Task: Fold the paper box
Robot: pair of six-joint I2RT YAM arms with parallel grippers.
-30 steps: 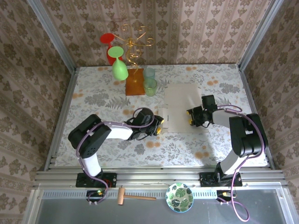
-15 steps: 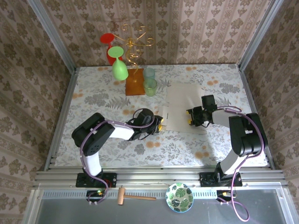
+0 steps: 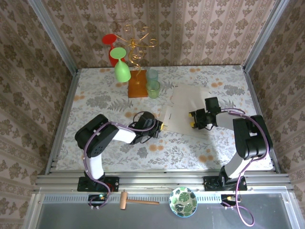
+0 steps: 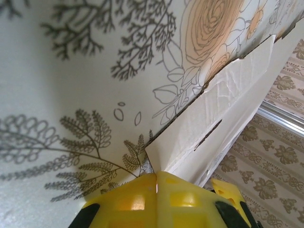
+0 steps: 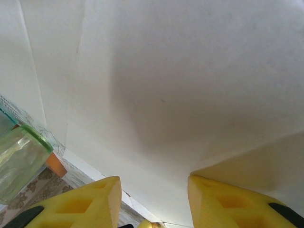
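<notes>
Yellow fingertips of the left gripper [image 4: 156, 181] stand pressed together with no gap, and the corner of a cardboard flap [image 4: 223, 95] runs straight into their seam. I judge this to be a pinch on that corner. The flap belongs to the paper box [image 3: 185, 107], which lies as a pale, largely flat sheet right of centre on the flowered table [image 3: 95, 102]. Its far-left corner is near the green glass [image 3: 153, 88] and the orange block [image 3: 137, 89]. In the left wrist view the pinched flap stands raised off the cloth, with a slot cut in the card beside it.

The right gripper [image 5: 153, 185] has its fingers spread apart over the main panel, which shows smooth and blank between them. Whether the pads bear on the sheet cannot be told.

Step in hand, by my reading: raising the left side flap to form a wall. To do it well:
- Swing the pinched corner in an arc about the crease, not straight up. A straight pull would drag the whole sheet toward the left arm.
- Press the main panel down with the right gripper close to the crease, so the fold forms on the scored line.
- Pinch lightly and near the edge, because thin card kinks under a hard grip.
- Watch the far corner, since a sliding sheet could nudge the glass.
</notes>
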